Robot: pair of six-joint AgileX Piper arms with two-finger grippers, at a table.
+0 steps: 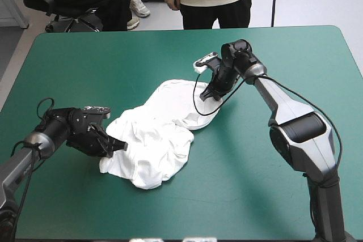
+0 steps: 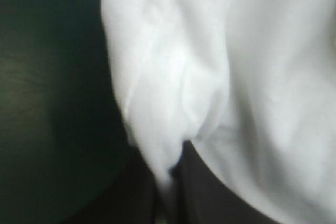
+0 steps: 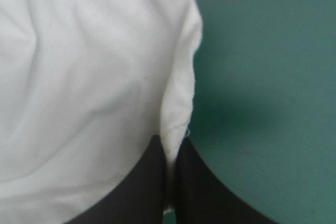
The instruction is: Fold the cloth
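On teal-green cover (image 1: 85, 60), white T-shirt (image 1: 156, 134) crumpled, two edges pinched

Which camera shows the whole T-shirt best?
The high view: the whole crumpled T-shirt shows, outline and all, with the left claw and right claw at opposite ends. Each wrist view shows only a white fold pinched between black fingers.

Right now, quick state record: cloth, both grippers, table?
T-shirt: white, crumpled heap, mid-table
left gripper: shut on the T-shirt's near-left edge
right gripper: shut on the T-shirt's far-right edge
table: teal-green cover, T-shirt lying on it
fold: not yet done
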